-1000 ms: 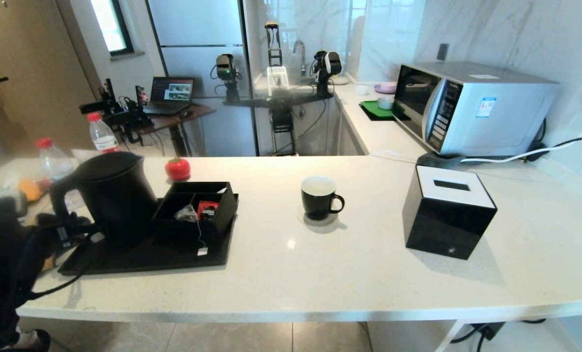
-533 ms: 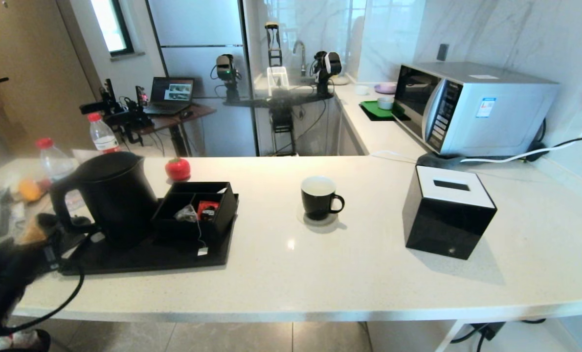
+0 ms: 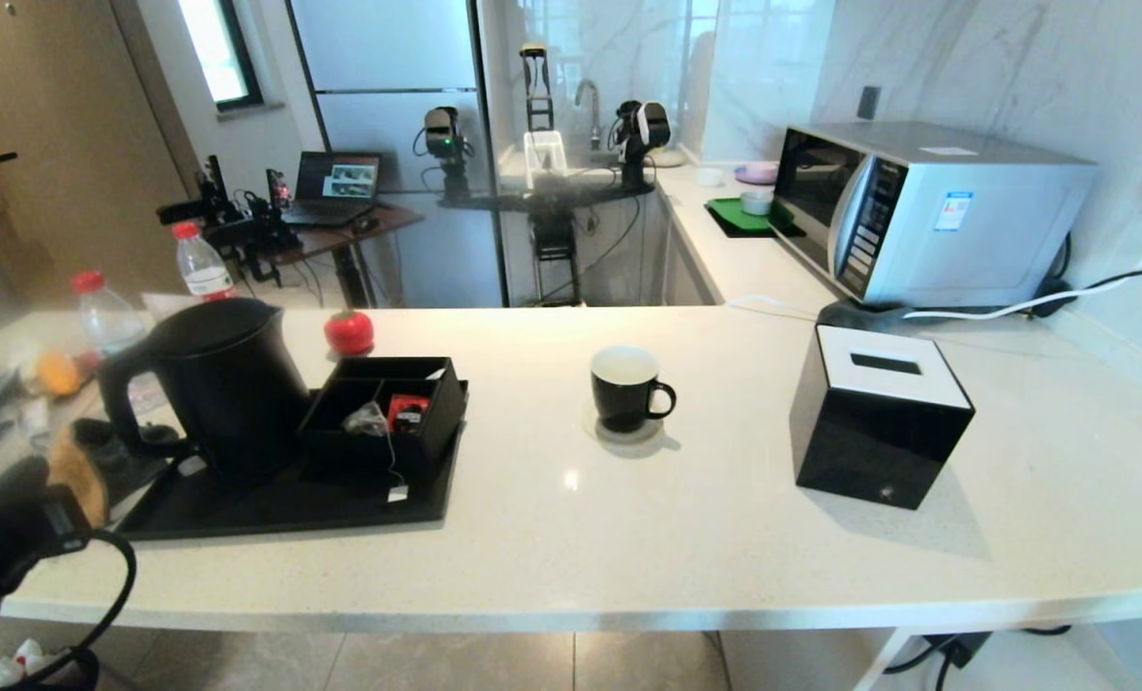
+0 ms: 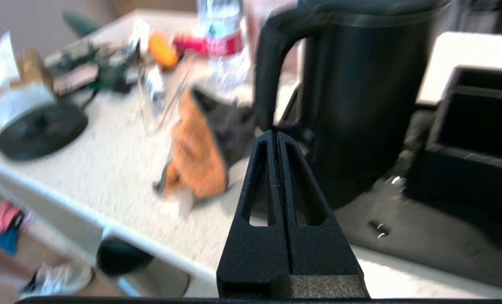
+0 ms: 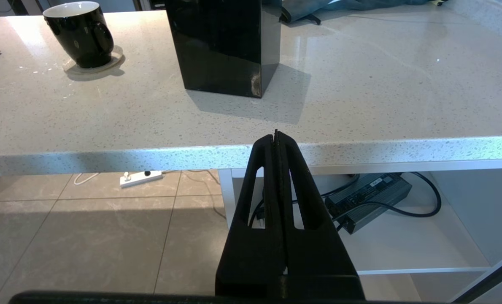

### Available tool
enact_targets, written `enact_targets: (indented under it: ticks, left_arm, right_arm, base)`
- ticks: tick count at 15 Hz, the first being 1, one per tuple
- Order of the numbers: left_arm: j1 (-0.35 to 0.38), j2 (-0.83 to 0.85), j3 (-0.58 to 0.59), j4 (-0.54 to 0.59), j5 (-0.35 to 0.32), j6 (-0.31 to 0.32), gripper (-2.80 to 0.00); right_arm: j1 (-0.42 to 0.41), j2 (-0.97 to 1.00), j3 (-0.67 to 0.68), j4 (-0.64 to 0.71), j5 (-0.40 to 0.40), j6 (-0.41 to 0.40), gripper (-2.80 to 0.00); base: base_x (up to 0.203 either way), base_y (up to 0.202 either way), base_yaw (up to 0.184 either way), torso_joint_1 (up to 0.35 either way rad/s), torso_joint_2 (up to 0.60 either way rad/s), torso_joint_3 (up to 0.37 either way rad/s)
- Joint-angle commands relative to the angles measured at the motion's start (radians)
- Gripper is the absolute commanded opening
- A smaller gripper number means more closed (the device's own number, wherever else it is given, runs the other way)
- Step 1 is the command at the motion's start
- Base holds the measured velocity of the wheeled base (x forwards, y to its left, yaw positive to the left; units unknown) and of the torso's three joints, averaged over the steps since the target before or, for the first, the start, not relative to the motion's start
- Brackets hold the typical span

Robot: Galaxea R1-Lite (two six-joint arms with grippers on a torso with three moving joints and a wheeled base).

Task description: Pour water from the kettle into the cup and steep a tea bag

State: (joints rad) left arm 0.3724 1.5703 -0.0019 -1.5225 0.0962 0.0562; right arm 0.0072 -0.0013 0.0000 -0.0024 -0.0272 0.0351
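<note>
Left wrist view: my left gripper (image 4: 277,134) is pressed together on nothing, short of the kettle (image 3: 218,379) handle, so no grasp yet. Kettle stands on the black tray (image 3: 273,507); cup (image 3: 627,386) waits well apart. Right gripper (image 5: 276,134) closed, parked below the counter edge.

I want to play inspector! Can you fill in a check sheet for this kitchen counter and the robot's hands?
Surface: pale speckled counter.
Job's things: kettle upright on black tray; tea bag in the tray's organiser box; cup on a coaster, apart from the tray.
Clutter: tissue box, red-capped bottles, orange-black cloth.
Hands: left hand shut, empty, just short of the kettle handle; right hand shut, parked below the counter edge.
Cables: white cord by the microwave.
Surroundings: sink, fridge, laptop desk.
</note>
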Motion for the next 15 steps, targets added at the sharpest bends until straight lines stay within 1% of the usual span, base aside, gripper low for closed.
enact_targets:
  ticks: [1, 3, 5, 7, 8, 11, 13, 15]
  left_arm:
    - [-0.021, -0.050, -0.004, -0.047, 0.000, 0.001, -2.80]
    - [-0.059, -0.065, -0.019, -0.046, 0.000, 0.001, -2.80]
    - [-0.095, -0.078, -0.064, -0.015, 0.000, 0.001, -2.80]
    - [-0.139, -0.121, -0.134, 0.126, 0.000, 0.001, -2.80]
    - [-0.160, -0.149, -0.176, 0.223, 0.000, 0.001, -2.80]
    - [-0.229, -0.246, -0.331, 0.595, 0.000, 0.001, -2.80]
    - [-0.289, -0.298, -0.444, 0.861, -0.001, 0.001, -2.80]
    - [-0.335, -0.340, -0.520, 1.083, -0.011, -0.001, -2.80]
  right_arm:
    - [0.000, 0.001, 0.000, -0.001, 0.000, 0.000, -2.80]
    - [0.000, 0.001, 0.000, -0.001, 0.000, 0.001, -2.80]
    - [0.000, 0.001, 0.000, -0.001, 0.000, 0.000, -2.80]
    - [0.000, 0.001, 0.000, -0.001, 0.000, 0.000, -2.80]
    - [0.000, 0.001, 0.000, -0.001, 0.000, 0.000, -2.80]
    - [0.000, 0.001, 0.000, -0.001, 0.000, 0.000, -2.80]
    - [0.000, 0.001, 0.000, -0.001, 0.000, 0.000, -2.80]
    - [0.000, 0.001, 0.000, -0.001, 0.000, 0.000, -2.80]
  base:
    - [0.000, 0.000, 0.000, 0.000, 0.00, 0.000]
    - [0.000, 0.000, 0.000, 0.000, 0.00, 0.000]
    - [0.000, 0.000, 0.000, 0.000, 0.00, 0.000]
    - [0.000, 0.000, 0.000, 0.000, 0.00, 0.000]
    - [0.000, 0.000, 0.000, 0.000, 0.00, 0.000]
    - [0.000, 0.000, 0.000, 0.000, 0.00, 0.000]
    - [0.000, 0.000, 0.000, 0.000, 0.00, 0.000]
    - [0.000, 0.000, 0.000, 0.000, 0.00, 0.000]
